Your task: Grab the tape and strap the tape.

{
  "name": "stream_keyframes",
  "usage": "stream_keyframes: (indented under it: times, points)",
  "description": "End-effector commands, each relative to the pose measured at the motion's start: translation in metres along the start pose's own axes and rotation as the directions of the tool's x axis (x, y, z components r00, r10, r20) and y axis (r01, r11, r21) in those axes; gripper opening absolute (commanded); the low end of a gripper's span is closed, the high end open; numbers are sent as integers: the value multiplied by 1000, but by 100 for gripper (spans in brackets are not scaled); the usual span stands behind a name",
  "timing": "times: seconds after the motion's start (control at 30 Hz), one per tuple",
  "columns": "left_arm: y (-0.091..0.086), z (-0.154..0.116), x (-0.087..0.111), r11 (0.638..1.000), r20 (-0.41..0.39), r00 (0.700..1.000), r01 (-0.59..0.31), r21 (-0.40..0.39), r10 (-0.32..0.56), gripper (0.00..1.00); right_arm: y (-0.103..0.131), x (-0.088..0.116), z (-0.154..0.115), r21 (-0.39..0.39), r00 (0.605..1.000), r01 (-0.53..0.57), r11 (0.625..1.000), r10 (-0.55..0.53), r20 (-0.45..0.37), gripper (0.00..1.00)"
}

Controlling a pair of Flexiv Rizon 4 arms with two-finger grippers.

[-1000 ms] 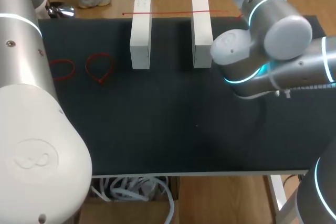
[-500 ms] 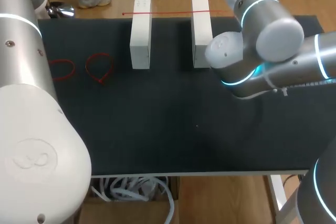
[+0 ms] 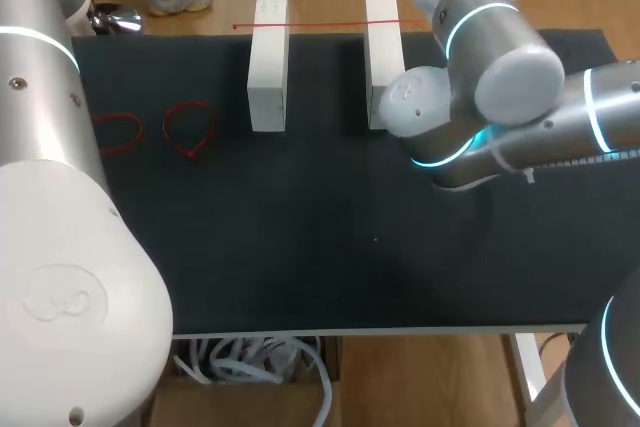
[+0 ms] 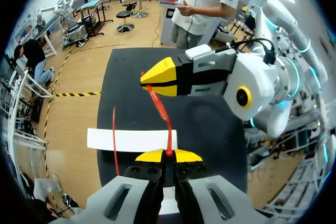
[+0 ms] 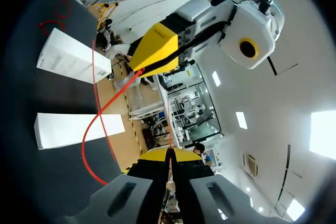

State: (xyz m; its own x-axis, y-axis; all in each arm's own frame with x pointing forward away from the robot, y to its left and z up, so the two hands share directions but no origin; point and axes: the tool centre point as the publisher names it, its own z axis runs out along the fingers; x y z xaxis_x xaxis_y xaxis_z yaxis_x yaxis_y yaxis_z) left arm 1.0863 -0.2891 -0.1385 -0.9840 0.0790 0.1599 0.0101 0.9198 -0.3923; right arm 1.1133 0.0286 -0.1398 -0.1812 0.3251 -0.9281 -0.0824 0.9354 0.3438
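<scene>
Right arm [image 3: 500,77] shifted left since 1 s ago, elbow now overlapping right white block [image 3: 381,32]. Left gripper [image 4: 165,154] clenched on red tape [image 4: 160,106]; right gripper [image 5: 169,155] pinches its other end, near blocks. Red loops [image 3: 190,129], 2, lie on table [image 3: 300,237] well left of left block [image 3: 267,67].
</scene>
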Motion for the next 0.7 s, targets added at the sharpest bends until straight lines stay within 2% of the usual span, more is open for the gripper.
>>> stream_keyframes:
  times: [0.03, 0.7]
  points:
    - [-1, 0, 0, 1000, -1, 1000, 2, -4, -2, 0, 10, 7, 3, 5, 1000, 23, 1000, -23, 5, 0]
    - [-1, 0, 0, 1000, -1, 1000, 2, -4, -2, 0, 21, 11, -3, 8, 998, 67, 998, -67, 18, 0]
